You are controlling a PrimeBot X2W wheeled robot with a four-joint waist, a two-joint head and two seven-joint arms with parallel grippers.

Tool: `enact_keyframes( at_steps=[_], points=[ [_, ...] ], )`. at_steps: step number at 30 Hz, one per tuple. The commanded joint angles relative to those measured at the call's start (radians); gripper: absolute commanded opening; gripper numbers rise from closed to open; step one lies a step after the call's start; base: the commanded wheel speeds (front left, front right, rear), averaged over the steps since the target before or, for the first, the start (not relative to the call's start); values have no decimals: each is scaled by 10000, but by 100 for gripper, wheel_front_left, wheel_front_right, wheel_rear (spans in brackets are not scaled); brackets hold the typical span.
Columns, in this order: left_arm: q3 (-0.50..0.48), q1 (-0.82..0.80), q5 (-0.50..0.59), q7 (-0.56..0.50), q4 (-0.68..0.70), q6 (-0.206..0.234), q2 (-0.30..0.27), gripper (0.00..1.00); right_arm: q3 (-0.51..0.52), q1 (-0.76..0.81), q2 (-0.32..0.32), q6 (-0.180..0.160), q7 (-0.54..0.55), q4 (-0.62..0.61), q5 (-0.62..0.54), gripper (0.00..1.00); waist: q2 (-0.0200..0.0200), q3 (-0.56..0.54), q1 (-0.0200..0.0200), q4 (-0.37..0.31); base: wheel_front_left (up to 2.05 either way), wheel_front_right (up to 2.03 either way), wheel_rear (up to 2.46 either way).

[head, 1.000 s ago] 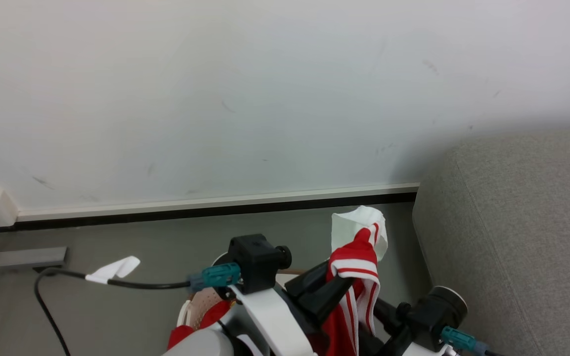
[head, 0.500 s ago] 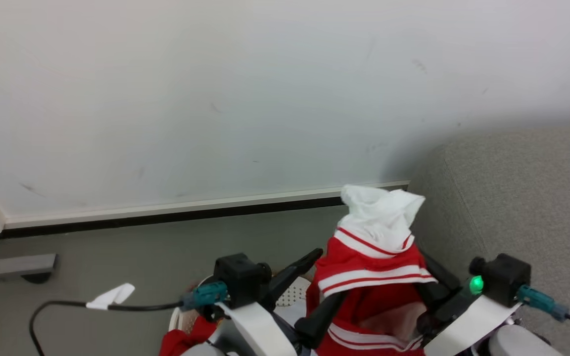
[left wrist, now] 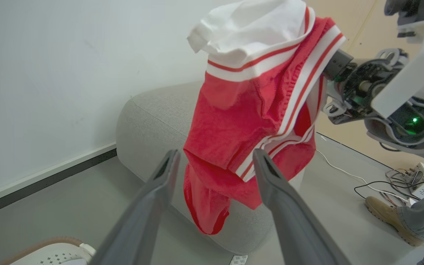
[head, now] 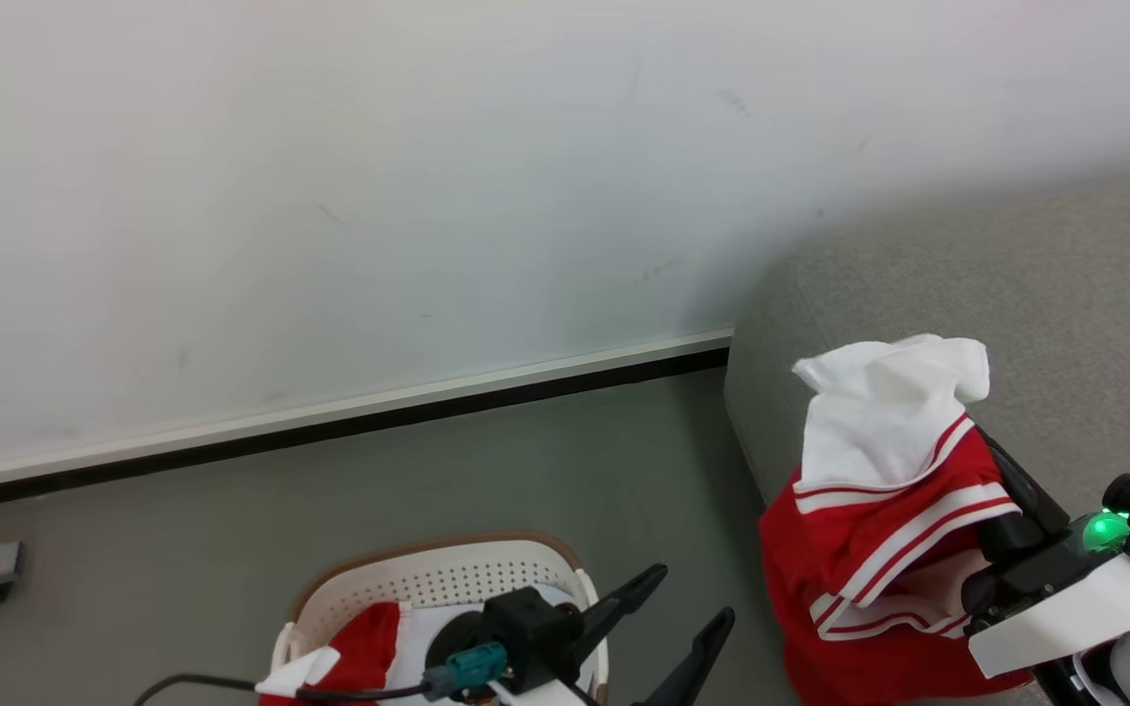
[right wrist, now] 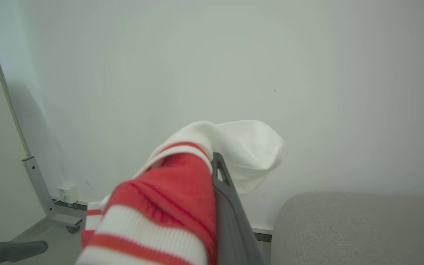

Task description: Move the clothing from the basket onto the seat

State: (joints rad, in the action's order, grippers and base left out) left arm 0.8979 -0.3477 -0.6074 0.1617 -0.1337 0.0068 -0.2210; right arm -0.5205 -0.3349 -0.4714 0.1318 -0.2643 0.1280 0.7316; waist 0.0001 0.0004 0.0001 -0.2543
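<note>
A red garment with white stripes and a white panel [head: 884, 490] hangs from my right gripper [head: 1001, 490], which is shut on this clothing, in front of the light grey seat [head: 1036, 284]. In the right wrist view the fabric [right wrist: 168, 198] drapes over one dark finger [right wrist: 226, 206]. My left gripper [head: 693, 593] stands open and holds nothing, just left of the hanging garment [left wrist: 256, 92]. Below it is the cream basket [head: 447, 579] with a brown rim, and more red and white clothing [head: 369, 637] lies inside.
A white wall with a dark skirting strip [head: 330, 431] runs behind the grey floor. A person's shoe [left wrist: 388, 217] and loose cables [left wrist: 381, 180] lie on the floor beyond the seat. A metal stand leg [right wrist: 39, 187] and a wall socket [right wrist: 66, 191] are by the wall.
The garment passed from my left gripper to my right. The left opened and let go; the right shut on it and carried it right, to the seat. The head camera turned right.
</note>
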Motion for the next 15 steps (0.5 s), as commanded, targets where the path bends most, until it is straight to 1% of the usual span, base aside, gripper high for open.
enact_keyframes(
  at_steps=[1, 8, 15],
  points=[
    [8, 78, 164, 125, -97, -25, 53, 100, 119, 177, -49, -21, -3, -68, -82, 0, -1, 81, -1, -251, 0, 0, 0],
    [101, 9, 214, 383, -560, -35, 207, 100, 875, 577, -160, -23, -1, -281, -235, 0, -1, 193, -1, -883, 0, 0, 0],
    [127, -146, 249, 473, -732, -70, 230, 100, 1389, 856, -75, -21, -2, -441, -317, 0, -1, 312, -1, -1082, 0, 0, 0]
  ],
)
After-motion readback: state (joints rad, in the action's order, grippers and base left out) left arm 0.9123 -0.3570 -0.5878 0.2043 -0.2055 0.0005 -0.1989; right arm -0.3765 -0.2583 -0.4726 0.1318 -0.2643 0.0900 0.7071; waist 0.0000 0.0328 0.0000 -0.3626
